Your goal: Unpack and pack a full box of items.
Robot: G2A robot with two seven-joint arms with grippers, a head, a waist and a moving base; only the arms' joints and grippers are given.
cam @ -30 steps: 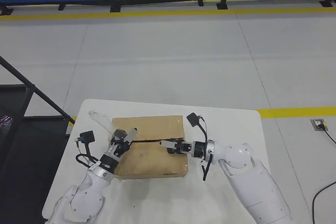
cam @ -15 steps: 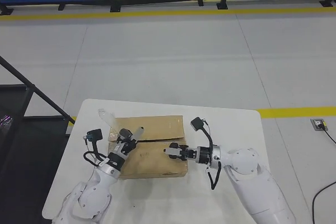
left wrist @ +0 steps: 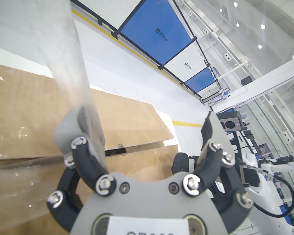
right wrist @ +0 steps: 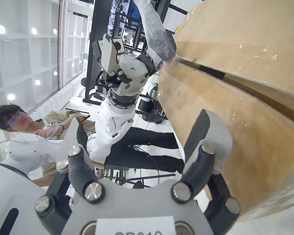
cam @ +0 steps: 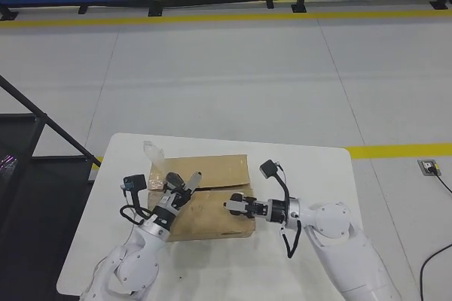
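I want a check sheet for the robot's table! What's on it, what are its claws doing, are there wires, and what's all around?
Surface: white table with rounded corners.
Job's things: cardboard box on the table, top flaps down with a thin gap between them; clear tape strip sticking up above the box's left end.
Clutter: nothing seen.
Grippers: left gripper open over the box's left end, the tape stuck to one finger; right gripper open over the box's right end.
Cables: black wrist cable looping at the right arm; floor cable running from a socket.
Surroundings: pale floor with a yellow line; black frame left of the table.
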